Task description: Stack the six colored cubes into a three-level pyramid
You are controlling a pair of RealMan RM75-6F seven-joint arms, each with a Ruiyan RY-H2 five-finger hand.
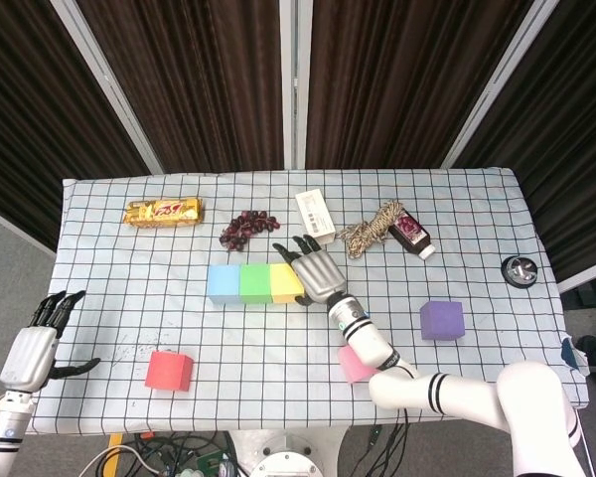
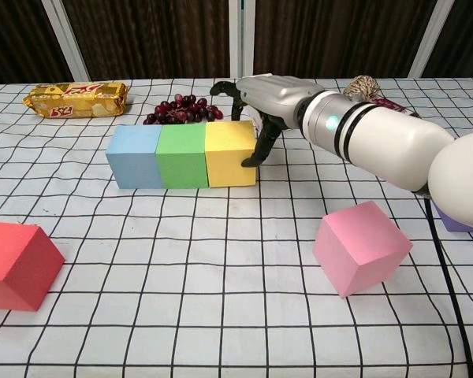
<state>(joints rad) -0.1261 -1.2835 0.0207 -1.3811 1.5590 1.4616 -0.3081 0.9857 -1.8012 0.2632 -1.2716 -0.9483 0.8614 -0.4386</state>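
Blue (image 1: 223, 284), green (image 1: 254, 283) and yellow (image 1: 285, 282) cubes stand in one touching row mid-table; in the chest view they are blue (image 2: 134, 155), green (image 2: 183, 155) and yellow (image 2: 230, 152). My right hand (image 1: 315, 270) (image 2: 262, 101) rests against the yellow cube's right side with its fingers spread, holding the cube. Near the front edge sit a red cube (image 1: 169, 370) (image 2: 16, 264) at the left and a pink cube (image 1: 355, 363) (image 2: 360, 246), turned askew, right of centre. A purple cube (image 1: 441, 320) is at the right. My left hand (image 1: 35, 348) hangs open off the table's left side.
Along the back lie a gold snack bar (image 1: 164, 212), dark grapes (image 1: 248, 229), a white box (image 1: 315, 214), a coil of rope (image 1: 372, 231) and a small bottle (image 1: 414, 234). A round black object (image 1: 520, 269) sits near the right edge.
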